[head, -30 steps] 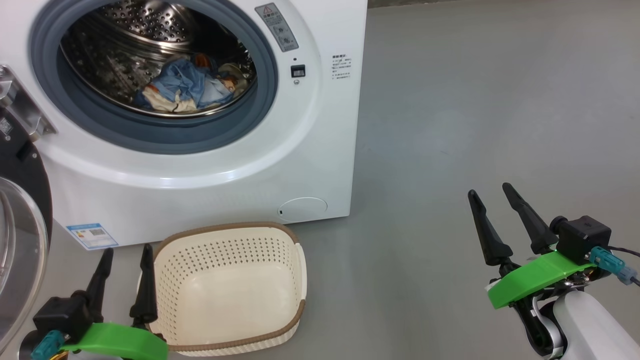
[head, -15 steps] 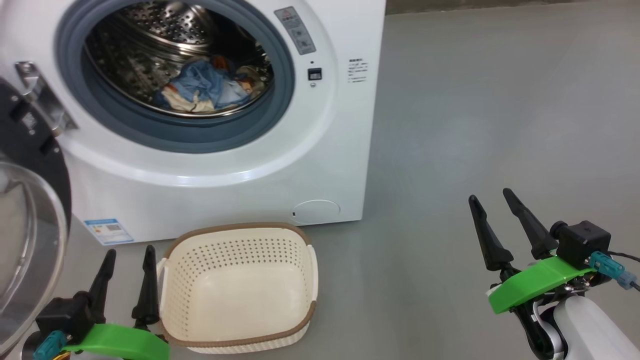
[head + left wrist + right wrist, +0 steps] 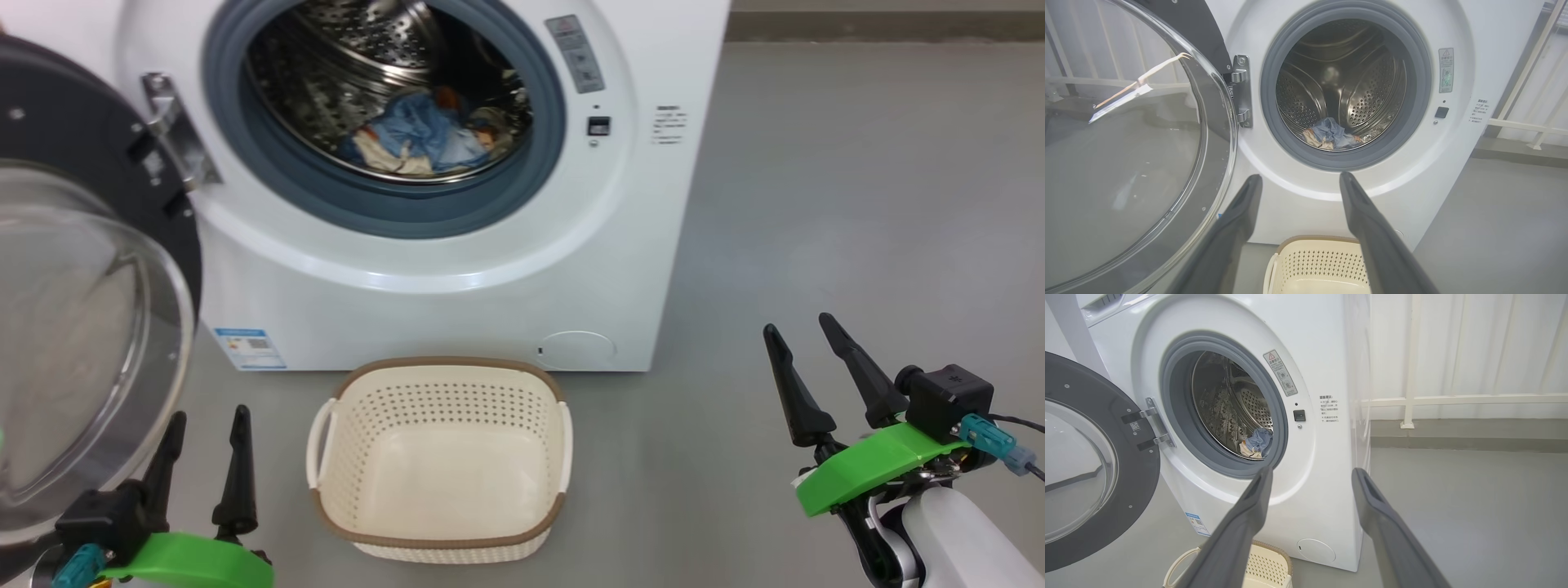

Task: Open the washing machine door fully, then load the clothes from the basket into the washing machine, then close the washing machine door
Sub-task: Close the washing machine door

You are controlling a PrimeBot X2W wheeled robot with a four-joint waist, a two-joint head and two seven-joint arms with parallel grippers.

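- Blue-and-cream clothes (image 3: 424, 140) lie inside the washer (image 3: 457, 294) drum.
- Door (image 3: 82, 343) stands swung wide at left.
- Basket (image 3: 445, 361) sits on the floor before the washer.
- Left gripper (image 3: 210, 412) and right gripper (image 3: 797, 322) are both spread.

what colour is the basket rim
Brown, woven-look, on the cream-white basket; clearest in the head view.

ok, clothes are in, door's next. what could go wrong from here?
1. The washing machine door stands wide open beside the open left gripper; a push on its bulging glass may slip instead of swinging it.
2. The clothes lie low in the drum, close behind the grey seal; an edge might get pinched.
3. The basket sits empty right before the washing machine and could get knocked.
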